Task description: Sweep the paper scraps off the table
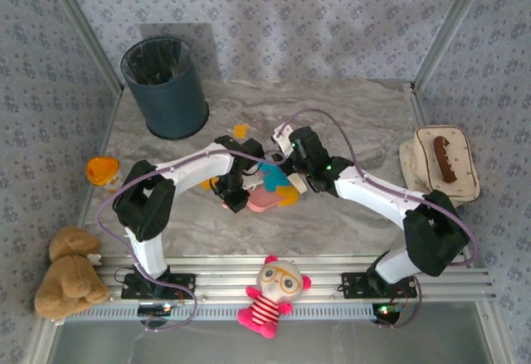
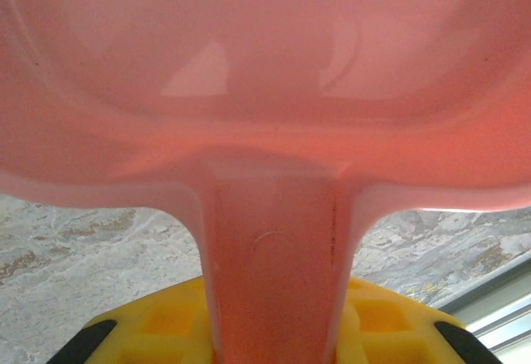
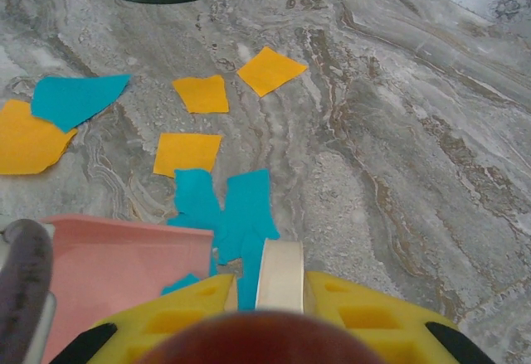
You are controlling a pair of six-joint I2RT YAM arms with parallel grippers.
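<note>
The left tool is clamped on the handle of the pink dustpan, apparently keeping its lip low on the tabletop so that scraps can be pushed in. The right tool pinches a pale strip, probably part of a sweeper. The paper scraps, orange and cyan, lie scattered on the marble ahead, some cyan bits touching the pan's lip. The contents of the lined dark bin beyond cannot be told.
</note>
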